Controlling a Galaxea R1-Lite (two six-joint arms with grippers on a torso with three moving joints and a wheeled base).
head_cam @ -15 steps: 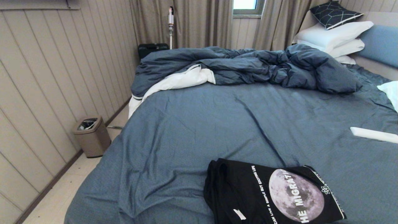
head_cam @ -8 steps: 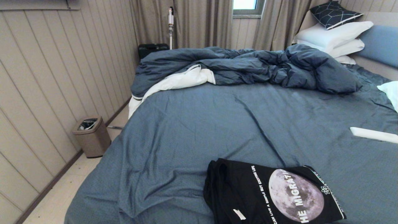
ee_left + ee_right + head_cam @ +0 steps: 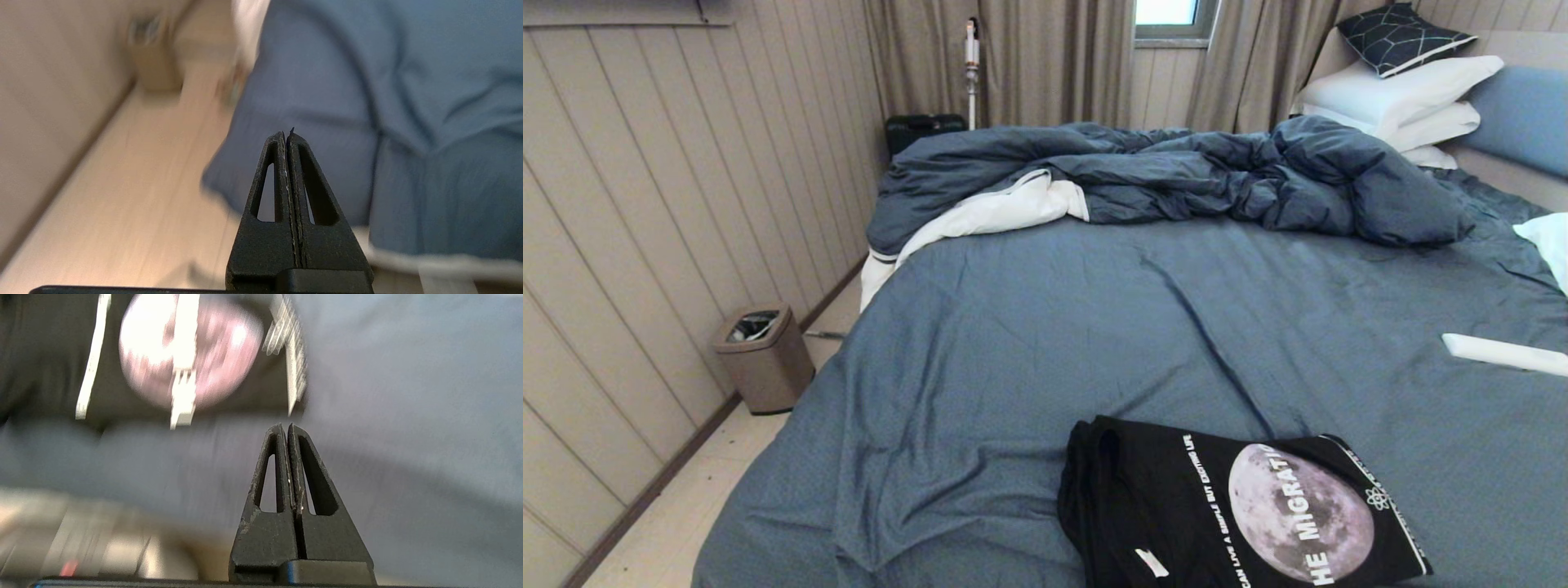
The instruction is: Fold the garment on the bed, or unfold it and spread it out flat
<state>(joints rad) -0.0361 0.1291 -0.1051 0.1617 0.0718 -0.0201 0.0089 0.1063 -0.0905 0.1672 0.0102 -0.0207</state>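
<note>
The garment [image 3: 1225,514], a black T-shirt folded into a rectangle with its grey moon print facing up, lies at the near edge of the bed [image 3: 1054,327]. Neither arm shows in the head view. My right gripper [image 3: 285,426] is shut and empty, hovering off the bed's near edge with the garment [image 3: 184,355] just beyond its tips. My left gripper [image 3: 286,132] is shut and empty too, pointing at the bed's near left corner [image 3: 310,171] above the floor.
A rumpled dark blue duvet [image 3: 1176,175] lies across the far side of the bed. White pillows [image 3: 1396,102] are stacked at the far right. A white flat object [image 3: 1503,353] rests on the sheet at right. A small bin [image 3: 764,358] stands on the floor by the left wall.
</note>
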